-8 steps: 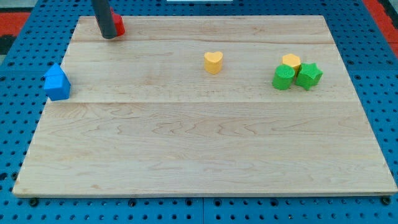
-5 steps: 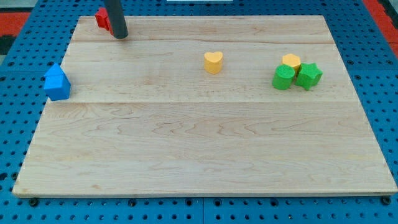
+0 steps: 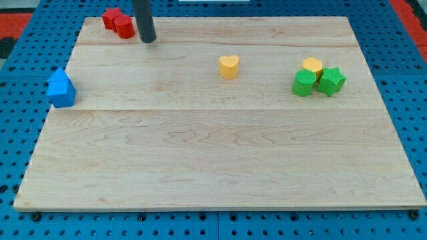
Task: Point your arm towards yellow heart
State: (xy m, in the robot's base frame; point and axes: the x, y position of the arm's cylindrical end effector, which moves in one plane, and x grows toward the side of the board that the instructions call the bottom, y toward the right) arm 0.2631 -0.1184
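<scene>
While my tip [image 3: 148, 40] rested on the wooden board [image 3: 220, 167] near the view's top left, bare and touching no block, two red blocks [image 3: 117, 21] sat just to its left. Well apart to its right and slightly lower stood the yellow heart [image 3: 229, 67]. Farther right clustered a yellow block [image 3: 312, 65], a green block [image 3: 304, 83] and a green star [image 3: 331, 81]; a blue block [image 3: 61, 89] lay at the left edge.

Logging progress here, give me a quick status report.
My tip near the view's top left, beside red blocks. Yellow heart well to its right, untouched. Nothing between them.
</scene>
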